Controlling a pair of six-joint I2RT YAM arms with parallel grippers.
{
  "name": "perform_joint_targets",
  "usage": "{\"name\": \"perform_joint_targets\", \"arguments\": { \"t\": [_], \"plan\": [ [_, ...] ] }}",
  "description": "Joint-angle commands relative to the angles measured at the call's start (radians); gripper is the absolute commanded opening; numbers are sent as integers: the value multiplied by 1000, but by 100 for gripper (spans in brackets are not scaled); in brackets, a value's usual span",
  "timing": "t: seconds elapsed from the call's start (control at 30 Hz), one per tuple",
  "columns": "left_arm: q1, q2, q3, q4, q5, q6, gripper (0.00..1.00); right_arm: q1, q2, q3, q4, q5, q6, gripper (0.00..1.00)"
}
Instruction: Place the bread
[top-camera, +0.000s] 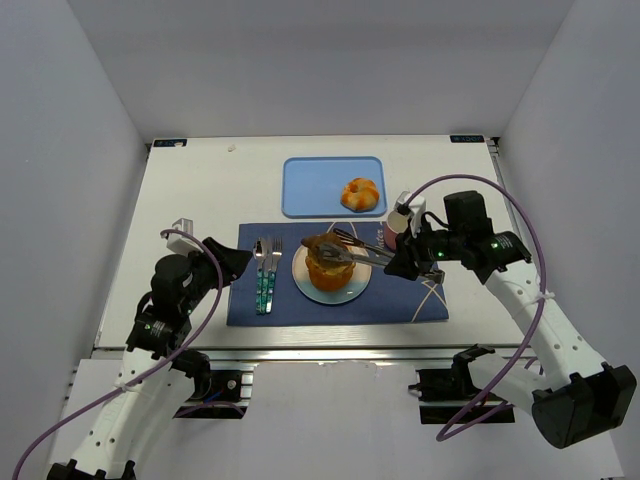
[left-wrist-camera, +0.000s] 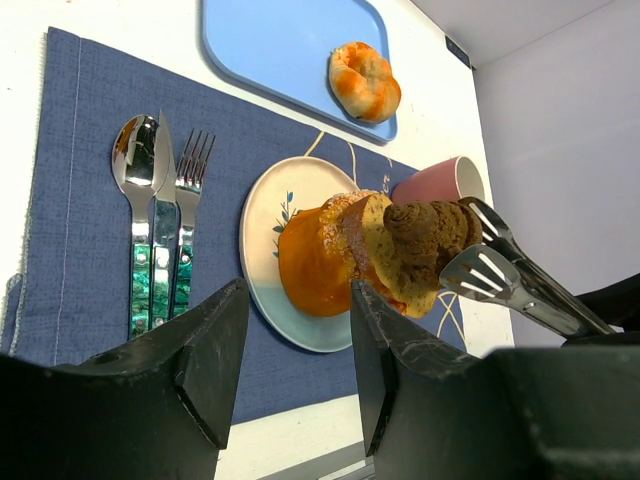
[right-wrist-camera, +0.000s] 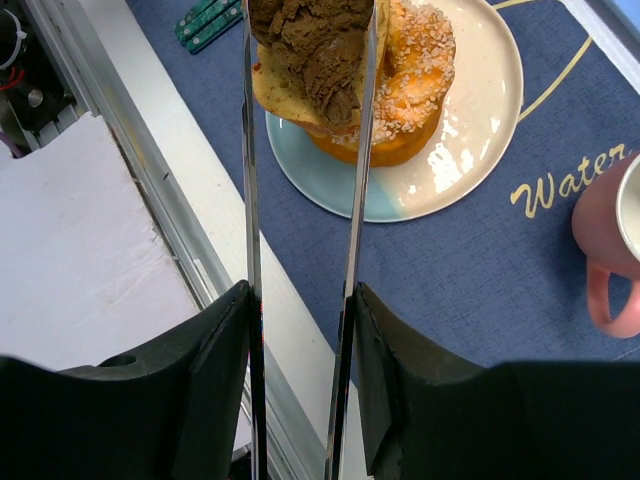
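Over the glazed round plate (right-wrist-camera: 480, 110), the right gripper (top-camera: 403, 262) squeezes slotted steel tongs (right-wrist-camera: 354, 200) around a lumpy brown bread (right-wrist-camera: 320, 45).

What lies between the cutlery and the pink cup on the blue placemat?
The plate, holding stacked bread with tongs around its top; the top external view shows it.

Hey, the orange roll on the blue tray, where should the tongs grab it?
Pinch its rounded sides, coming straight down: the roll sits alone on the blue tray, nothing crowding it, and its knotted top gives no handle.
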Motion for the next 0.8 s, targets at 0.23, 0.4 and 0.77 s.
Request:
{"name": "perform_joint_targets", "arguments": {
  "t": [0.23,0.4,0.77],
  "plan": [
    [1,1,3,3,-2,0,55,1,15,10,23,-15,-4,52],
    [-1,1,6,0,-5,1,55,1,10,26,43,-15,13,58],
    [-1,1,9,1,-4,3,55,1,-23,56,108,-31,62,63]
  ]
}}
